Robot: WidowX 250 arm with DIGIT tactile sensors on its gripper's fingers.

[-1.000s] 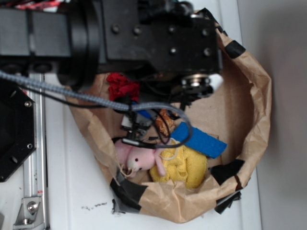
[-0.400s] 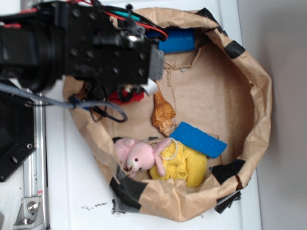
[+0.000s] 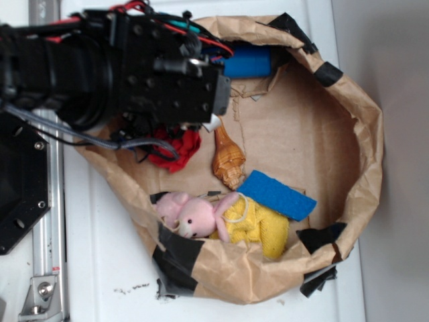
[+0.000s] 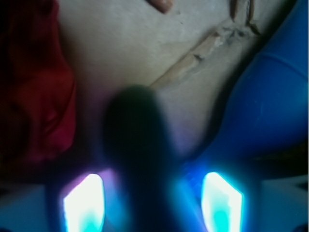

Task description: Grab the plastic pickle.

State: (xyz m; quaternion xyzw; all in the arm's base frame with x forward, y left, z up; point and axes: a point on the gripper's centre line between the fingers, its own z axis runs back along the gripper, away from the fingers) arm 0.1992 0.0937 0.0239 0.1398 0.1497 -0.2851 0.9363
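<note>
So only the wrist cam shows the plastic pickle (image 4: 137, 159), clamped in the gripper (image 4: 152, 203); outside, the arm hides it. Paper bag (image 3: 348, 100) holds seashell (image 3: 228, 159), blue bottle (image 3: 247, 62), bunny (image 3: 191, 215).

Lying inside 1 brown paper bag (image 3: 355, 100) are 1 blue bottle (image 3: 247, 62), 1 red cloth piece (image 3: 175, 149), 1 tan seashell (image 3: 228, 158), 1 blue flat sponge-like piece (image 3: 278, 195), 1 pink plush animal (image 3: 191, 215) and 1 yellow cloth (image 3: 258, 228). The wrist view is showing 1 dark pickle (image 4: 140, 145), blurred, along with that bottle and red cloth.
</note>
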